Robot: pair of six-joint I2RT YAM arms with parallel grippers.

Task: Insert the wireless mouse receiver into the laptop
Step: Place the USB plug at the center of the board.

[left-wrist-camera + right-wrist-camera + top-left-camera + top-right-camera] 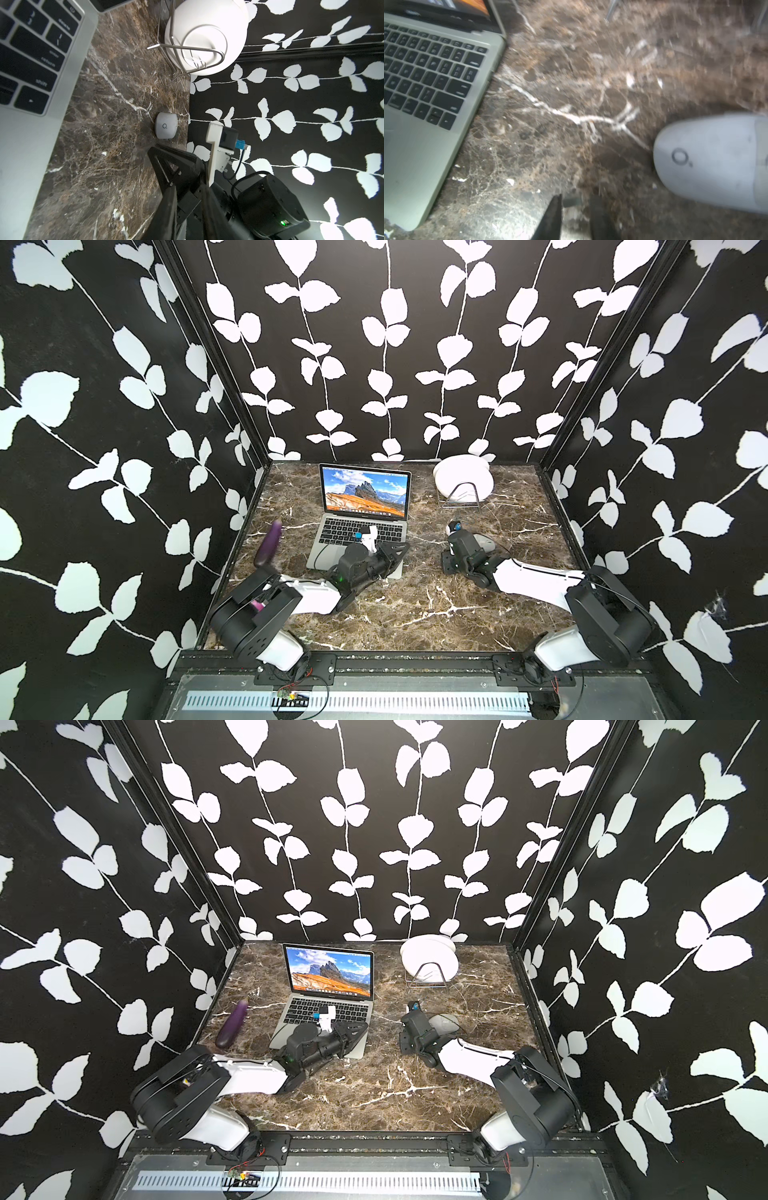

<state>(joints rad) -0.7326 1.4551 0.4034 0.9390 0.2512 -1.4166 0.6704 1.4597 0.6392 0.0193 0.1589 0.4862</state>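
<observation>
the left pincer [401, 551] hangs over the near right corner of the laptop [365, 489], pointing right past its edge. in the left wrist view its two dark fingers [168, 212] stand a little apart. the black bulk of the right arm fills the gap behind them, so i cannot tell whether anything is pinched there. the right pincer [446, 568] points down at the worktop [415, 614] between the laptop and the wireless mouse [485, 542], near the mouse's left side and apart from it. the right wrist view shows its fingers [553, 220] spread, with a small dark shape [572, 202] in the gap, too blurred to name. the receiver is too small to pick out in any view.

the mouse sits on the worktop right of the laptop, well apart from it, top side up. in both top views the left arm covers the laptop's trackpad and the right wrist covers the mouse's left part. the right wrist view cuts the mouse [708, 162] off at the frame edge and is smeared all over.

only the wrist views show the ring mark [164, 126] on the mouse. only the top views show the purple aubergine [232, 1025] lying left of the laptop, and the whole lit screen. the white plates [461, 477] in the wire rack [457, 494] at the far right show in the top views and the left wrist view.
</observation>
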